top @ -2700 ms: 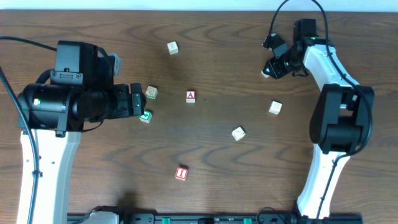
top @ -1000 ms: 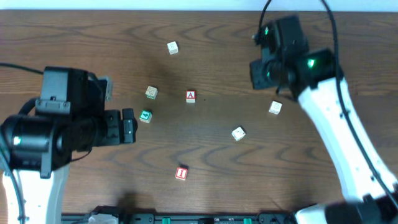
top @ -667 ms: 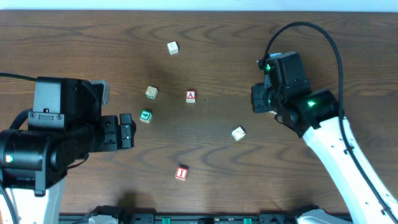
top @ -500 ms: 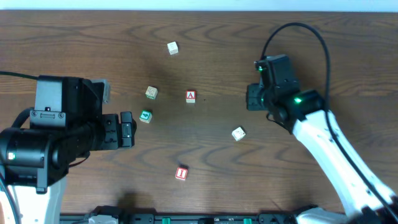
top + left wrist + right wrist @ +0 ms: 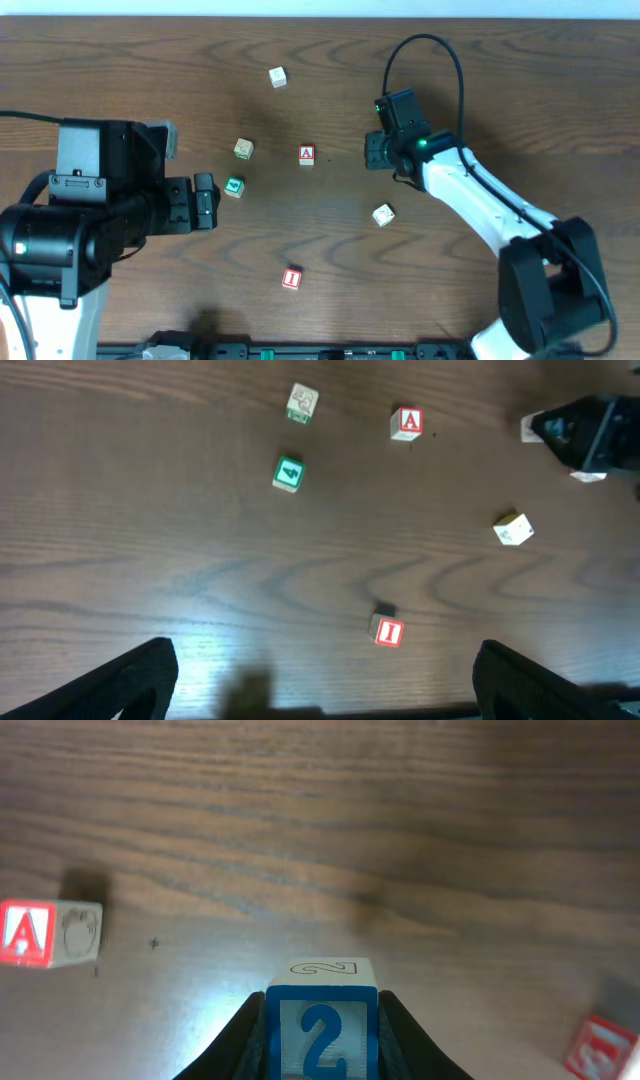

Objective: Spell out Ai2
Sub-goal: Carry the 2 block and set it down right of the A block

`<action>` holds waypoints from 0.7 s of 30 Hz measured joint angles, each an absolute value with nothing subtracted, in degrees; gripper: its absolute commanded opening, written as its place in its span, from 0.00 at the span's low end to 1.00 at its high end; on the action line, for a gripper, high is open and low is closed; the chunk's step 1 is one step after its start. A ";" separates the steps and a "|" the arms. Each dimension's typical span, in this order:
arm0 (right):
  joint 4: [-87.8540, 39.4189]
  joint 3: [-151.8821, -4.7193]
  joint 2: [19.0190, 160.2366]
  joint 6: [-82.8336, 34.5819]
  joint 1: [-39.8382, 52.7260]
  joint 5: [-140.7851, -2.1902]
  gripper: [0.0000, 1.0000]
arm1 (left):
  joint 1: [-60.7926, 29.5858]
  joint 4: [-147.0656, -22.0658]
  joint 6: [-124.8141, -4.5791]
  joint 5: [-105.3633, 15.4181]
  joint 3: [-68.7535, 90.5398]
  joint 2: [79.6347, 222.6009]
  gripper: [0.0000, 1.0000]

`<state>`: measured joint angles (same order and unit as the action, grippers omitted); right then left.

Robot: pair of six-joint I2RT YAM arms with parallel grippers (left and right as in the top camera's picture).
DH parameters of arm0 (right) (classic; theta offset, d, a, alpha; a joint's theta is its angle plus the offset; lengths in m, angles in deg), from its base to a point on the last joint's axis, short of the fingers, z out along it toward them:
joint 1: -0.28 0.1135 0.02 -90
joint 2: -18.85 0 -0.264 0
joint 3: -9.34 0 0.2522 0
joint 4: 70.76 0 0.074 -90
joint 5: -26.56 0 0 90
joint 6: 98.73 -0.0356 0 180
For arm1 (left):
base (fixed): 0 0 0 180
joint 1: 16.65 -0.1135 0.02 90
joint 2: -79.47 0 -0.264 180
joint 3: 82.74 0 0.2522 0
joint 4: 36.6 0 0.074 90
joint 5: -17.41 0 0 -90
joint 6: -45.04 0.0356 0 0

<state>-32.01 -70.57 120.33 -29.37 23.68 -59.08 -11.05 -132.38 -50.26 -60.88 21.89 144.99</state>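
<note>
Worktop [image 5: 330, 50] was dark wood grain, smooth, with a faint sheen under the light. 2 block [image 5: 322, 1020] was pale wood with glossy blue print; A block [image 5: 307, 154] same wood, red print. Right arm [image 5: 480, 200] shell was glossy white plastic; right claw [image 5: 322, 1050] matt black plastic.

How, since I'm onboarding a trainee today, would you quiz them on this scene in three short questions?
1. True or false: the right gripper is shut on the 2 block.
2. Fill in: in the overhead view, the I block lies ___ the A block, above or below.
3. Which block lies nearest the left gripper? A) A block B) green 4 block C) I block
Key: 1 true; 2 below; 3 B.
</note>
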 measured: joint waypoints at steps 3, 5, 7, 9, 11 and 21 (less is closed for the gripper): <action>-34.20 -70.57 122.29 -29.37 23.68 -59.13 0.14 | -11.05 -132.25 -50.26 -61.30 21.25 144.99 0.95; -35.48 -70.57 123.43 -29.35 23.66 -59.15 0.13 | -11.05 -131.88 -50.26 -61.91 20.64 144.99 0.95; -36.34 -70.55 123.89 -29.48 23.66 -59.19 0.12 | -11.05 -130.96 -50.26 -62.55 19.50 144.99 0.95; -37.04 -70.55 123.98 -29.81 23.66 -59.15 0.11 | -11.05 -130.19 -50.26 -62.65 18.35 144.99 0.95; -37.56 -70.55 123.98 -30.22 23.66 -59.13 0.11 | -11.05 -129.49 -50.26 -62.74 17.03 145.03 0.95; -38.54 -70.55 126.71 -31.75 23.68 -59.54 0.08 | -11.05 -126.72 -51.09 -62.74 14.61 145.05 0.95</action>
<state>-38.54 -70.55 126.71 -31.75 23.68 -59.54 -11.05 -126.72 -51.09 -62.74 14.61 145.05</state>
